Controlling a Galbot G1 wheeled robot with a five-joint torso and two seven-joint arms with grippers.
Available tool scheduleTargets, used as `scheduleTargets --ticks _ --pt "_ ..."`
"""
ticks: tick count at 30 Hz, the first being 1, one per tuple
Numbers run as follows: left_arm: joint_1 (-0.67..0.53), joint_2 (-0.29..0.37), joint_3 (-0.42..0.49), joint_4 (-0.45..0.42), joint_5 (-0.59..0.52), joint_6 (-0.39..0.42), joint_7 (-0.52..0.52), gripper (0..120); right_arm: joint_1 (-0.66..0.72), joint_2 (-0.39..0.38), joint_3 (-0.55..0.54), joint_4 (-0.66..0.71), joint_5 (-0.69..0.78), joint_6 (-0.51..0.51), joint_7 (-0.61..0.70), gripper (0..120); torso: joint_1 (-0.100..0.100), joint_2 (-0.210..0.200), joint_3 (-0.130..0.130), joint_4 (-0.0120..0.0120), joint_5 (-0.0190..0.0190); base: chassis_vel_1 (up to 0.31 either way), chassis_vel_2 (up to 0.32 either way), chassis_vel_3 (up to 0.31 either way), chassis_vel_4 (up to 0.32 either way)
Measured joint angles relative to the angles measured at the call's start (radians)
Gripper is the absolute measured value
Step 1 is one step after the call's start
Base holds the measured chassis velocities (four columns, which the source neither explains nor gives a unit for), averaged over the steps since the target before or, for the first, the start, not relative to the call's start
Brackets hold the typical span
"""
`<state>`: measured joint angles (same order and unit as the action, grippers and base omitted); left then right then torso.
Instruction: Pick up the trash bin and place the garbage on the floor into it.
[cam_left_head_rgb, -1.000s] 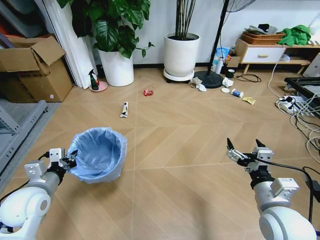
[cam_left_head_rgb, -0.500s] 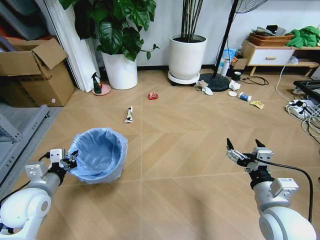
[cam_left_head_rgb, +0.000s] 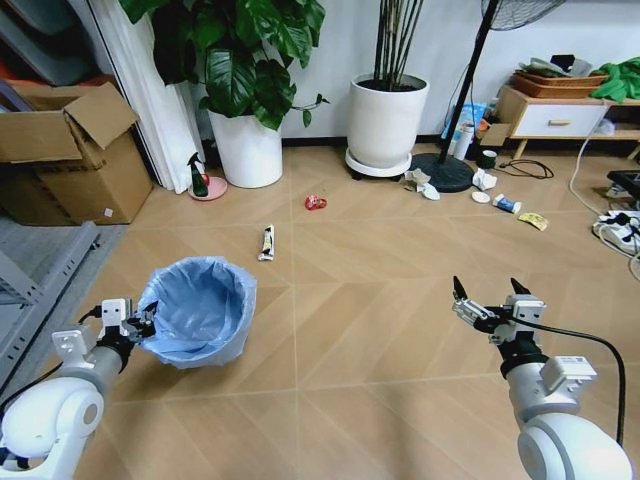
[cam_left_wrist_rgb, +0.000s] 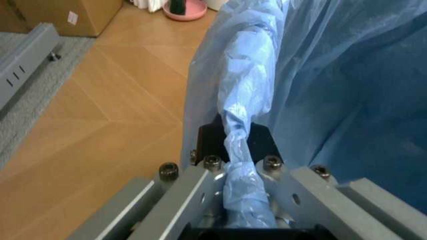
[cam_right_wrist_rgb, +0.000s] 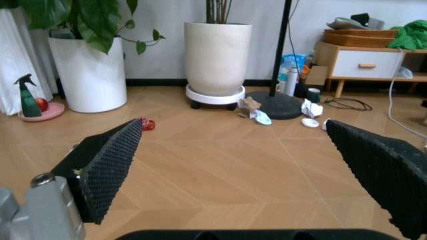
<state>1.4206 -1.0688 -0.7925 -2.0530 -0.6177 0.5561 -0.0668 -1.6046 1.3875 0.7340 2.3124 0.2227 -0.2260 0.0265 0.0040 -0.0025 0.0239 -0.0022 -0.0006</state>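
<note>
The left gripper (cam_left_head_rgb: 138, 322) pinches the trash bin (cam_left_head_rgb: 197, 310) rim to carry it, while the right gripper (cam_left_head_rgb: 487, 302) waits wide open for the garbage (cam_left_head_rgb: 315, 202).

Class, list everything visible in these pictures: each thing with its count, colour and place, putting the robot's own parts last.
trash bin: one, light blue liner, near left floor
red wrapper: one, mid floor
tube: one, black-white, behind bin
crumpled paper: a few, white-brown, by fan base
yellow scrap: one, far right
plant pots: two, white, back wall
cardboard box: one, brown, left
spray bottle: one, dark green, by left pot
floor: light brown wood-look tiles
left gripper: jaws shut on bin rim
right gripper: jaws open, above floor
</note>
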Motion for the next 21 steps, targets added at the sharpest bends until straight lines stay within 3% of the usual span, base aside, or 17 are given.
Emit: scheduleTargets --ticks 21 --pt "0.007 -0.006 0.003 -0.001 0.009 -0.013 0.006 0 -0.004 0.001 -0.002 -0.002 -0.009 0.003 -0.004 100 0.000 0.000 0.000 -0.0002 -0.0003 -0.063 0.218 0.062 -0.228"
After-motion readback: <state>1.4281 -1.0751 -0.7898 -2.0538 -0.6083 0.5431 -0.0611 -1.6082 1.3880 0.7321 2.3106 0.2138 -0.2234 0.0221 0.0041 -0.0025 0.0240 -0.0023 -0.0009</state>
